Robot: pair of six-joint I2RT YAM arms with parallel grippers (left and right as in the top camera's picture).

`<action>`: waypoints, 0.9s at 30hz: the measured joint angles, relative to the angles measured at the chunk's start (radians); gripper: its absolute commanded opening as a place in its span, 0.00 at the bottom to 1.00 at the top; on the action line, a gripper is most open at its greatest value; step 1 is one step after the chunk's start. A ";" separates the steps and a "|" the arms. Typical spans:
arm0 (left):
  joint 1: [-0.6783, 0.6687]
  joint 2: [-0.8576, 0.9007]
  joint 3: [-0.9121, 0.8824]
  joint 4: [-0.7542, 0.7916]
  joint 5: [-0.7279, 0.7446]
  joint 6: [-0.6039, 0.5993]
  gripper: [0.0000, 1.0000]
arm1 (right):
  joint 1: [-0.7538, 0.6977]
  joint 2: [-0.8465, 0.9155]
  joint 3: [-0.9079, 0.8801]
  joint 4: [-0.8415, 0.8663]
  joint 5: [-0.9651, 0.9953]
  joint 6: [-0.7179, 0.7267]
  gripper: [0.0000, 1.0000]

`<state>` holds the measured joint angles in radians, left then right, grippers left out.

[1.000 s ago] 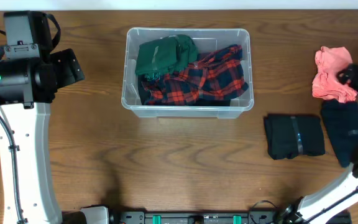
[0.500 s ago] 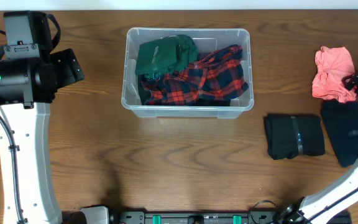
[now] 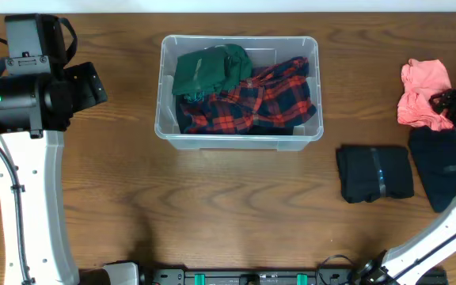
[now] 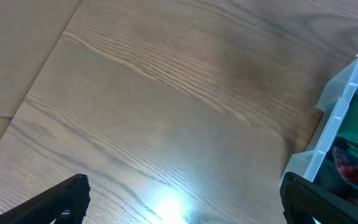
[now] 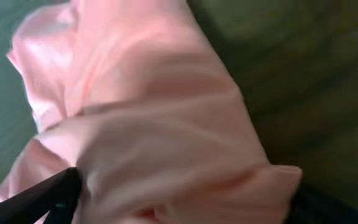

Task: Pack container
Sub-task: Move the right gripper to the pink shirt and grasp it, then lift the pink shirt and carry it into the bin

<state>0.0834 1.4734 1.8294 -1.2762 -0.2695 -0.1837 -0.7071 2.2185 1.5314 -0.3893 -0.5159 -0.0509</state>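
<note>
A: Where's the container (image 3: 240, 141)?
B: Upper middle of the overhead frame, on the worktop (image 3: 212, 214), with a green garment (image 3: 210, 70) and a plaid shirt (image 3: 271, 99) inside.
A: The left fingers (image 4: 66, 195)?
B: Spread wide over bare wood, the container's corner at the right edge.
A: And the right fingers (image 5: 43, 199)?
B: Spread too, a pink cloth (image 5: 154, 124) bunched between them, at the overhead frame's far right.

clear container (image 3: 240, 142), red-navy plaid shirt (image 3: 271, 99)
</note>
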 measured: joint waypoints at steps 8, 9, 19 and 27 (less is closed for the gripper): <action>0.000 0.000 0.000 0.000 0.000 0.000 0.98 | 0.029 0.022 0.001 0.021 -0.016 0.016 0.18; 0.000 0.000 0.000 0.000 0.000 0.000 0.98 | 0.031 0.026 0.001 0.022 -0.019 0.023 0.09; 0.000 0.000 0.000 0.000 0.000 0.000 0.98 | 0.028 0.028 0.005 0.025 -0.094 0.159 0.01; 0.000 0.000 0.000 0.000 0.000 0.000 0.98 | 0.065 -0.062 0.004 -0.018 -0.199 0.210 0.01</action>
<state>0.0834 1.4734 1.8294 -1.2762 -0.2695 -0.1837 -0.6418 2.1567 1.5356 -0.4068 -0.7151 0.1589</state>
